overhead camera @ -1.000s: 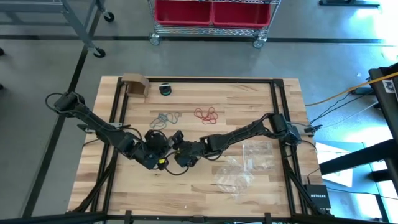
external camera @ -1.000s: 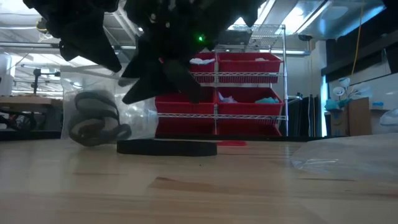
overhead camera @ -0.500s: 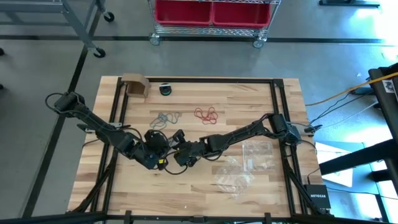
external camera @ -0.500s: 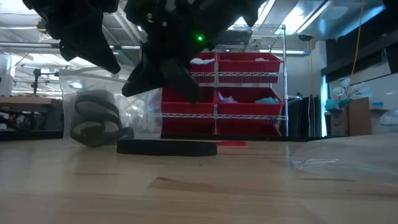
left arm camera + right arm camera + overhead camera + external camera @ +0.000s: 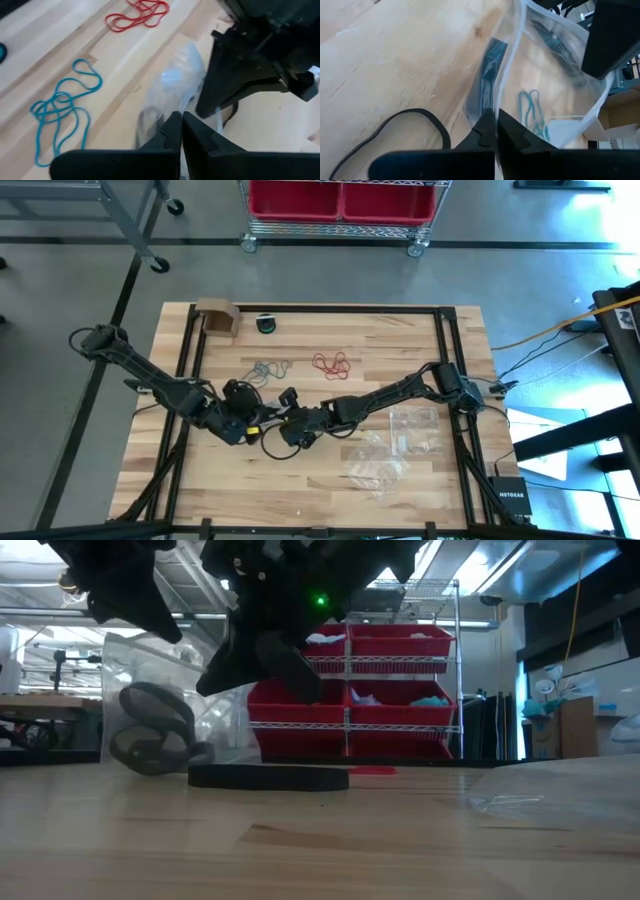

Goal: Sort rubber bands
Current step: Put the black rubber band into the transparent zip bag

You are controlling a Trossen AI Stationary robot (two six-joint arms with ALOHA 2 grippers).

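Observation:
A clear zip bag point(image 5: 175, 690) with black rubber bands point(image 5: 150, 735) inside is held up between my two grippers at the table's middle left. My left gripper point(image 5: 245, 423) is shut on it from the left, and my right gripper point(image 5: 285, 430) is shut on it from the right. One black band point(image 5: 272, 450) lies loose on the wood just nearer than the grippers. A teal cluster point(image 5: 266, 370) and a red cluster point(image 5: 332, 363) of bands lie flat on the table farther back. My left gripper pinches the bag's clear film point(image 5: 172, 107) between its two shut fingers, slanting down from the table's left. The bag stands up in front of the fingers, its lower part by the wood. My right gripper pinches the bag's rim point(image 5: 504, 95) between its two shut fingers, slanting down from the table's right. That rim runs up and away from the fingers, and the bag's mouth gapes beyond them.
Two more clear bags point(image 5: 415, 430) point(image 5: 375, 465) lie at the right front. A small cardboard box point(image 5: 217, 318) and a dark round thing point(image 5: 265, 323) stand at the far left edge. Black frame rails point(image 5: 440, 340) cross the tabletop.
My right gripper has shut on the bag's rim without changing place. My left gripper has risen a little and drawn toward the table's left with the bag, whose upper left corner now stands higher and more spread.

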